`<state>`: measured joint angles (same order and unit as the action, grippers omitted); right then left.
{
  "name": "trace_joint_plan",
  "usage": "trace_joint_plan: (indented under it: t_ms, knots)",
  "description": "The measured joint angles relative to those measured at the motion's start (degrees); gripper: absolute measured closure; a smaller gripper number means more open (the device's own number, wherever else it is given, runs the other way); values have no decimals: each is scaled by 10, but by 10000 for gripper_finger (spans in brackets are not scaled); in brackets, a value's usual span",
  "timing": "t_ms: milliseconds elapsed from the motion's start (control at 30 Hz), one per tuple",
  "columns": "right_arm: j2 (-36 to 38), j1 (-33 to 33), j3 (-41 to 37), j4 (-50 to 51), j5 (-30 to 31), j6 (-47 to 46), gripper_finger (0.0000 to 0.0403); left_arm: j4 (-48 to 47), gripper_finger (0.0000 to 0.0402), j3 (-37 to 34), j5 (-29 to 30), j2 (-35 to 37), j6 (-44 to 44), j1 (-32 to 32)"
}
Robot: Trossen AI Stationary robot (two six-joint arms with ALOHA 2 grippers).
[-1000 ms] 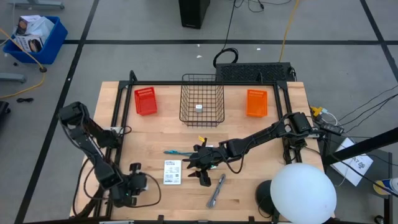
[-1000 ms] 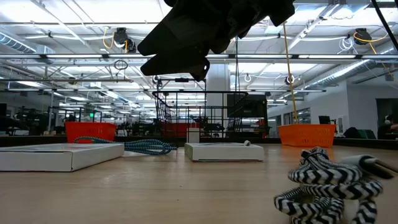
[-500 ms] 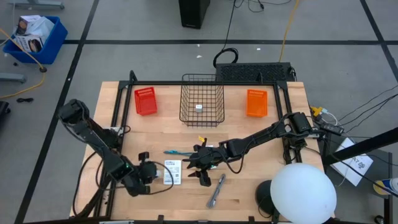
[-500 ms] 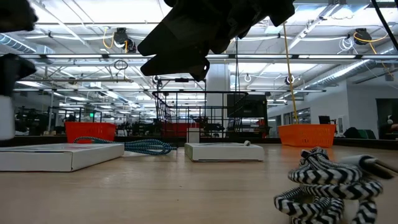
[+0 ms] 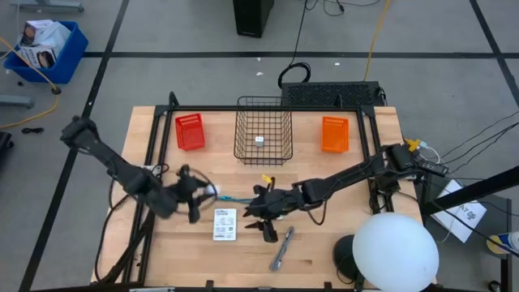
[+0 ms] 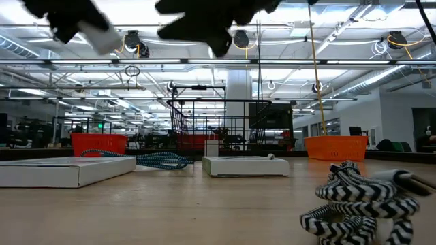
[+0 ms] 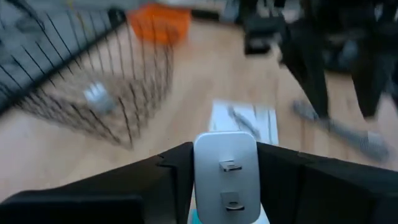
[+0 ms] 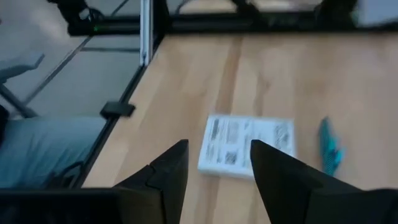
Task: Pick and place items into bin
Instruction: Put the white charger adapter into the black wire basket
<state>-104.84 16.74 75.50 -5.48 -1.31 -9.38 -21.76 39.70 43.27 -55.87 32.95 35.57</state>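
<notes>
My left gripper (image 5: 201, 195) hangs above the table's left middle, shut on a small white cube (image 7: 226, 174) that has two metal prongs on its face. The cube also shows high up in the low view (image 6: 102, 37). My right gripper (image 8: 217, 165) stands open over the table's middle (image 5: 259, 215), with nothing between its fingers. Below it a white printed packet (image 5: 225, 225) lies flat. A teal bundled cable and a grey bundled cable lie on the table too. The wire bin (image 5: 263, 130) at the far middle holds another white cube (image 5: 259, 140). My left gripper pinches the white cube by its two opposite sides (image 7: 198, 180) between its two fingers (image 7: 168, 177). The pronged face points back toward my wrist. The fingers slant down toward the table's middle. The cube is lifted clear of the table.
A red bin (image 5: 190, 131) stands left of the wire bin and an orange bin (image 5: 334, 134) right of it, along the far edge. A white round lamp head (image 5: 396, 251) covers the near right corner. Bare wood lies between the packet and the wire bin.
My left gripper has swung from the near left corner up and toward the far edge and the table's middle, turning as it went, with the white cube carried well above the table. My right gripper has risen a little over the packet.
</notes>
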Motion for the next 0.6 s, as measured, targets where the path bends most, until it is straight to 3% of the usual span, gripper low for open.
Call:
trace_joint_plan:
  t_ms: [133, 267, 500, 600]
  knots:
    - [60, 10, -41, -12, 65, 24, 255, 82, 271, 0, -28, 53, -104, -56]
    - [132, 18, -140, -88, 142, 39, 274, 163, 263, 0, -88, 81, -191, -116]
    - [238, 9, -339, -324, 148, 42, 294, 300, 269, 0, -168, 86, -284, -239]
    - [271, -1, -390, -371, 149, 45, 296, 343, 270, 1, -207, 78, -311, -306]
